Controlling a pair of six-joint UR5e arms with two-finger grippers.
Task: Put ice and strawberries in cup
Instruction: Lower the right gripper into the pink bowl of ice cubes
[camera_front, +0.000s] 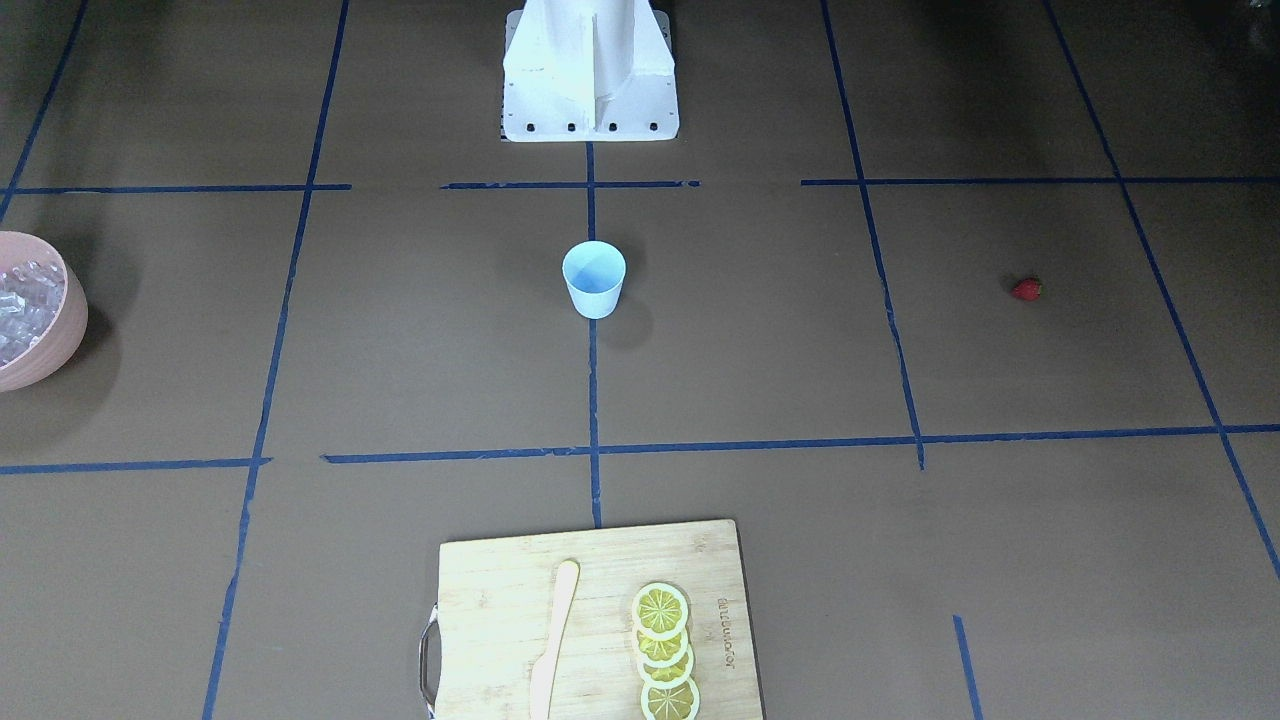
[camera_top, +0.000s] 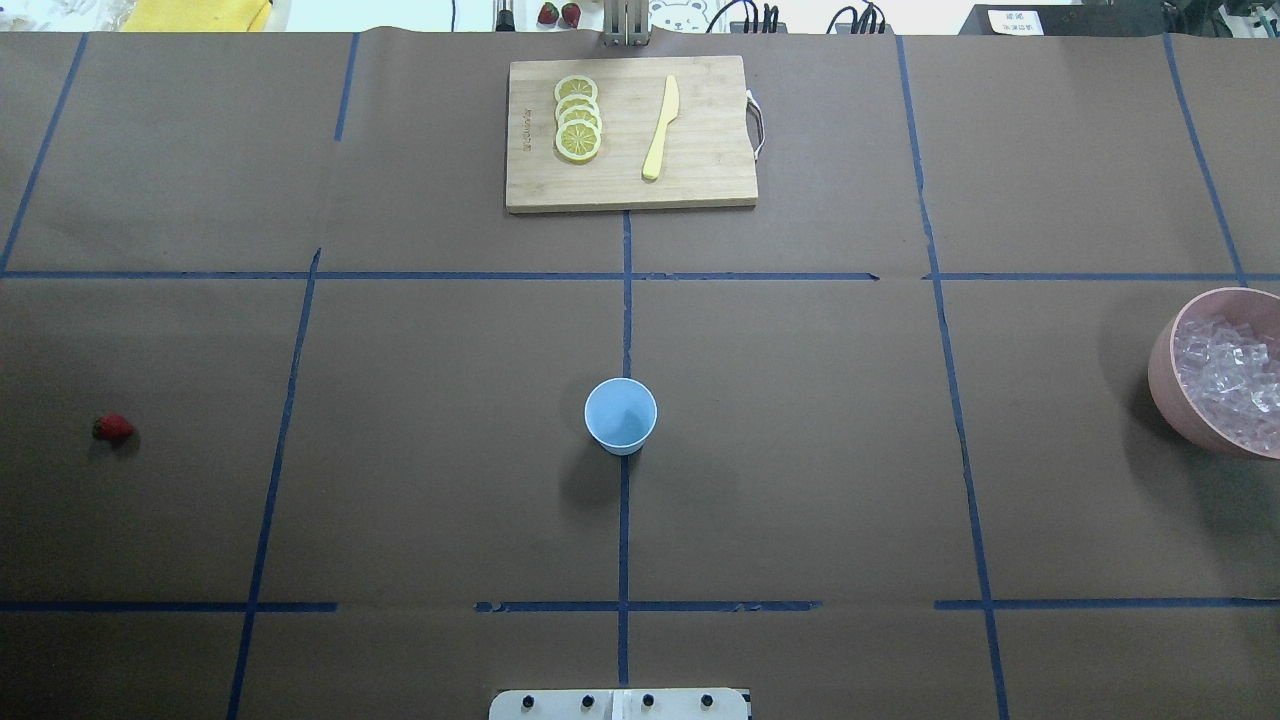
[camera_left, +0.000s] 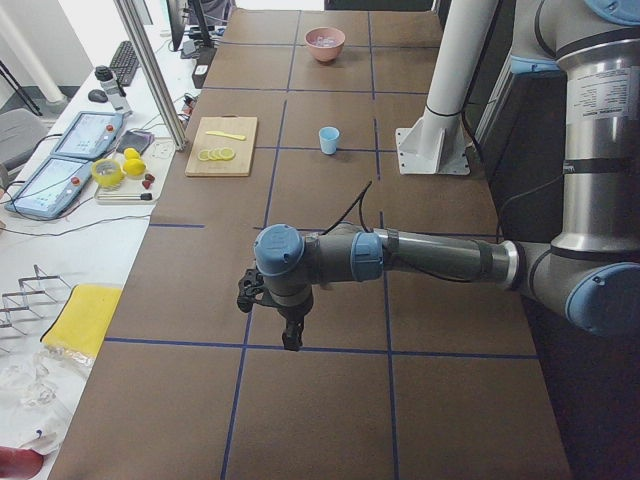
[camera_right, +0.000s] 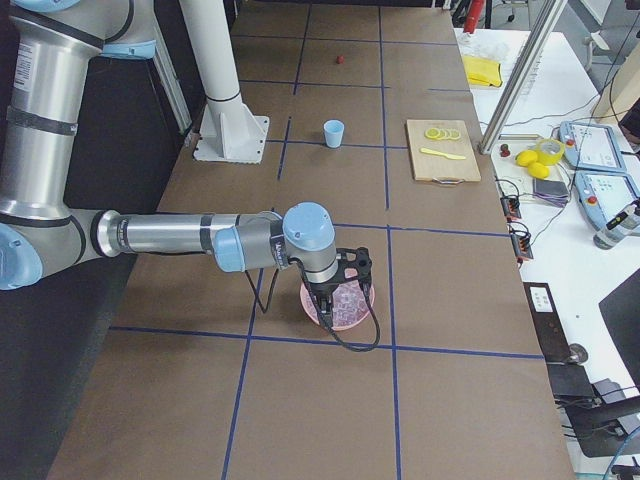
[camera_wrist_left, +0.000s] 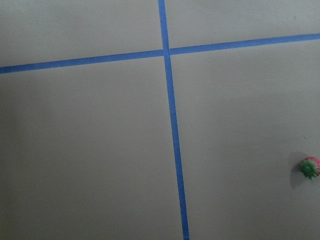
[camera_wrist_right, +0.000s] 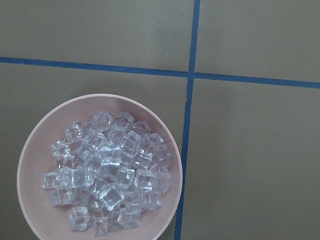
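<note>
The light blue cup (camera_top: 620, 415) stands upright and empty mid-table; it also shows in the front view (camera_front: 594, 279). The red strawberry (camera_top: 113, 428) lies alone at the far left, also in the left wrist view (camera_wrist_left: 310, 167). Many clear ice cubes (camera_wrist_right: 107, 167) fill the pink bowl (camera_top: 1165, 375) at the far right. My left gripper (camera_left: 291, 340) hangs above the table near the strawberry's end; I cannot tell if it is open or shut. My right gripper (camera_right: 331, 303) hangs over the bowl of ice (camera_right: 345, 303); I cannot tell its state either.
A wooden cutting board (camera_top: 700, 180) at the far middle edge holds lemon slices (camera_top: 578, 118) and a yellow knife (camera_top: 661, 128). Blue tape lines mark a grid on the brown table. The white robot base (camera_front: 590, 70) stands in front of the cup.
</note>
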